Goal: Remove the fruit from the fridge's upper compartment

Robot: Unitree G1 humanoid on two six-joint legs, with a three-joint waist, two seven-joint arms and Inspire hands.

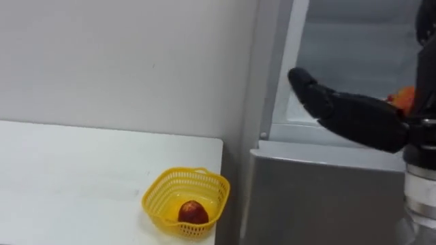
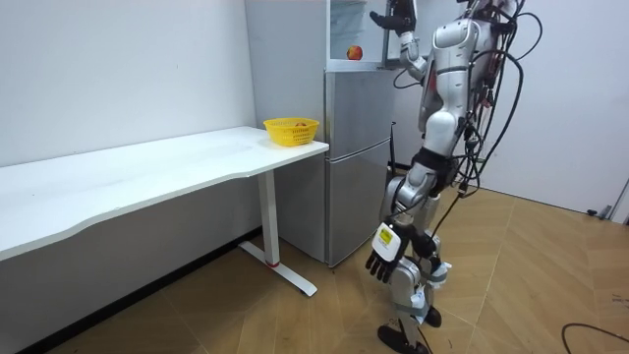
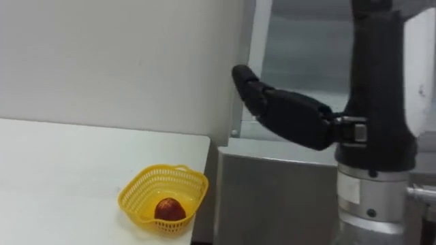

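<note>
Standing at the fridge (image 1: 320, 197), holding the right hand (image 1: 354, 116) up at the open upper compartment, fingers straight and gripping nothing, partly hiding the orange fruit (image 1: 403, 99) inside. Left hand (image 2: 383, 251) hanging, fingers relaxed. Yellow basket (image 1: 163, 187) with a red fruit (image 1: 193, 213) sitting on the bench (image 1: 68, 177) alongside.

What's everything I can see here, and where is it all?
table: one, white, along the wall
basket: one, yellow, on the table corner nearest the fridge
fruit in basket: one, red
fridge: one, silver, right of the table, upper part open
fruit in fridge: one, orange, upper part, behind the right hand
right hand: black, fingers straight, reaching into the upper fridge
left hand: black, hanging by the robot's side
</note>
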